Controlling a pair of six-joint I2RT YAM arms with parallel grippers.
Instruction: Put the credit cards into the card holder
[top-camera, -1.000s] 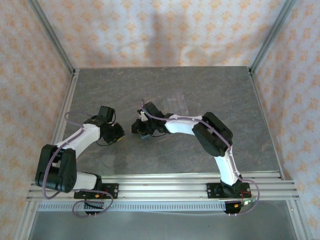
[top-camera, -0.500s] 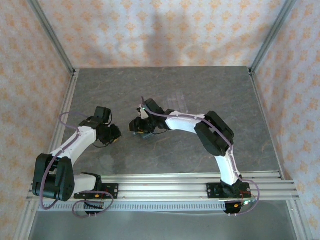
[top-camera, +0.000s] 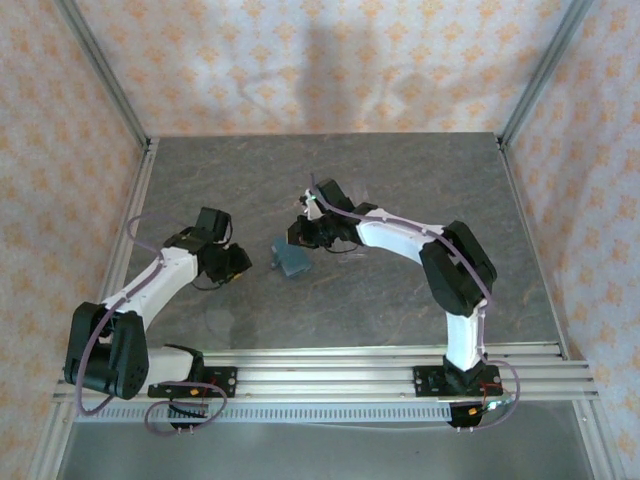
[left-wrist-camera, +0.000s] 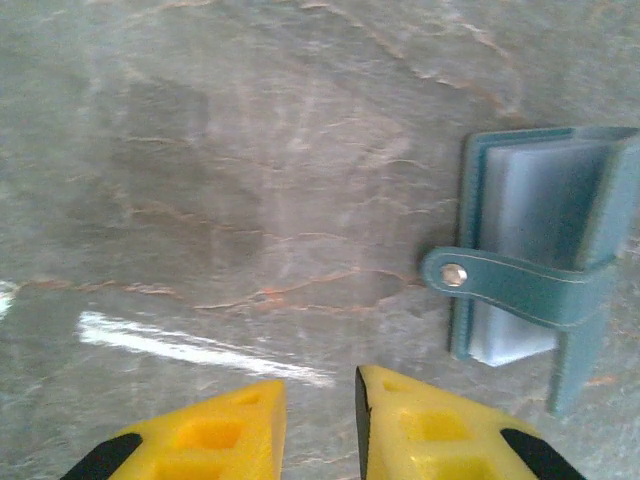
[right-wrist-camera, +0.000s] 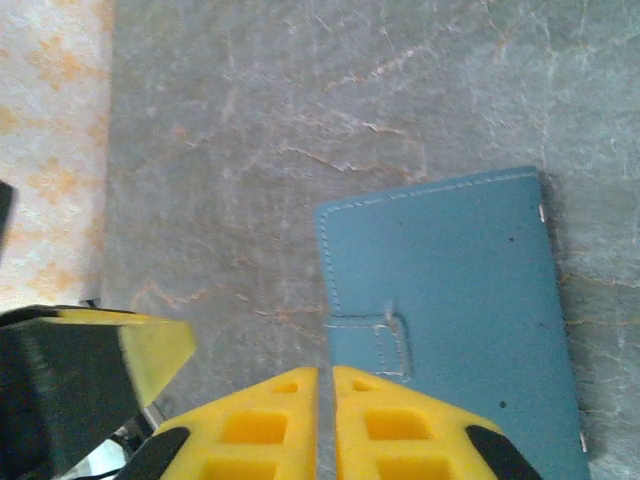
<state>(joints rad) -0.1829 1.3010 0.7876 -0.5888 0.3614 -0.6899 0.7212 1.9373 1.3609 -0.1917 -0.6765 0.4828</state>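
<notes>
Item 1, card holder (top-camera: 290, 258): dark teal, lying on the grey marbled counter (top-camera: 420, 180) between the two grippers; from the left wrist I see the card holder (left-wrist-camera: 540, 240) at the right, with pale inner leaves showing and a strap (left-wrist-camera: 520, 290) with a pale snap (left-wrist-camera: 453, 273) crossing them; from the right wrist its stitched flat face is up.

Item 2, left gripper (top-camera: 240, 264): apart from the holder; yellow jaws a narrow gap apart, bare counter between them, gripping nothing.

Item 3, right gripper (right-wrist-camera: 325, 378): jaws closed almost tip to tip, empty; tips over the holder's far edge; I cannot tell whether they touch it.
</notes>
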